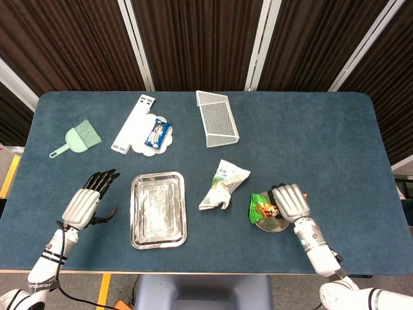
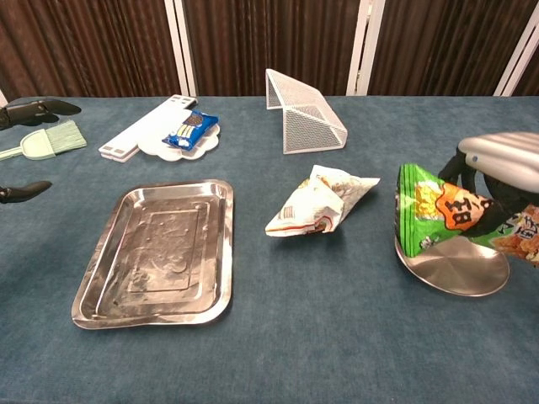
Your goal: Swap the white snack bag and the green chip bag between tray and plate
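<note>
Gripping the green chip bag (image 2: 442, 220) above the plate (image 2: 455, 271), the right hand (image 1: 291, 201) shows unreadable print; left hand (image 1: 82, 205) spread empty.

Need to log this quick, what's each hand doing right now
Left hand: open, holding nothing, beside the tray.
Right hand: gripping the green chip bag over the plate.

Blue tabletop (image 1: 322, 142), carpet-like surface, dark curtains behind. Far centre: white wire-mesh rack (image 1: 217, 117), resting tilted. Left of it: small white scalloped dish (image 1: 157, 135) carrying a blue snack packet (image 1: 157, 134); a flat white plastic strip (image 1: 133, 124) lies touching the dish's left edge. Far left: pale green hand brush (image 1: 77, 138), bristles toward the strip.
</note>
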Controlling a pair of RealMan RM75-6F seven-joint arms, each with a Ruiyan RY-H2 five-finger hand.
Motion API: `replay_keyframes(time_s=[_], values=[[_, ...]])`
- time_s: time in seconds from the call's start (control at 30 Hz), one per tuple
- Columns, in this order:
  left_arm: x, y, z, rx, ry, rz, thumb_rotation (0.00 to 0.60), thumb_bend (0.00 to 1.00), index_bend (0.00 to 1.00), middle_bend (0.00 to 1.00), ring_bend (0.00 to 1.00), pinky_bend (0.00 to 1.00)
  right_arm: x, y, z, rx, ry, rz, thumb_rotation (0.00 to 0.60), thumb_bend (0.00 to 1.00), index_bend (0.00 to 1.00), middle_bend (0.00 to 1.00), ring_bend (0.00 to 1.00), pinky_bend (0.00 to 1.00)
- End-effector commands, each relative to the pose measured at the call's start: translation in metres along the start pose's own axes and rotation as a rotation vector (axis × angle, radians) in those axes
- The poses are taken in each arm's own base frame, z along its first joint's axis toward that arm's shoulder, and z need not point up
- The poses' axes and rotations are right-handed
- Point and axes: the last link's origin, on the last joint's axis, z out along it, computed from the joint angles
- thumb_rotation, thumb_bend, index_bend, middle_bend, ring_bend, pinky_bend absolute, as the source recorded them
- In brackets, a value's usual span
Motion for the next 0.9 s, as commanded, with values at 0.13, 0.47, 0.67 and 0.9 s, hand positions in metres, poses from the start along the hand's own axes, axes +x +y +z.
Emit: replay_keyframes(time_s=[0.13, 0.47, 0.67, 0.9], values=[[0.006, 0.002, 0.001, -0.004, 0.019, -0.002, 0.600, 0.38, 0.00, 0.00, 0.00, 0.02, 0.035, -0.042, -0.015, 0.125, 0.008, 0.038, 0.600, 0.37, 0.82, 0.63, 0.59, 0.71], [0.004, -0.015, 0.002, 0.055, 0.016, -0.029, 0.600, 0.39, 0.00, 0.00, 0.00, 0.03, 0.006, -0.119, -0.005, 0.255, -0.166, 0.039, 0.600, 0.37, 0.63, 0.61, 0.56, 0.65], [0.004, -0.024, 0.007, 0.090, 0.014, -0.041, 0.600, 0.39, 0.00, 0.00, 0.00, 0.03, -0.003, -0.133, -0.008, 0.291, -0.245, 0.105, 0.600, 0.30, 0.05, 0.24, 0.18, 0.29], [0.003, -0.035, 0.008, 0.117, 0.000, -0.054, 0.600, 0.39, 0.00, 0.00, 0.00, 0.03, 0.040, -0.080, 0.001, 0.223, -0.328, 0.216, 0.600, 0.17, 0.00, 0.00, 0.00, 0.00]])
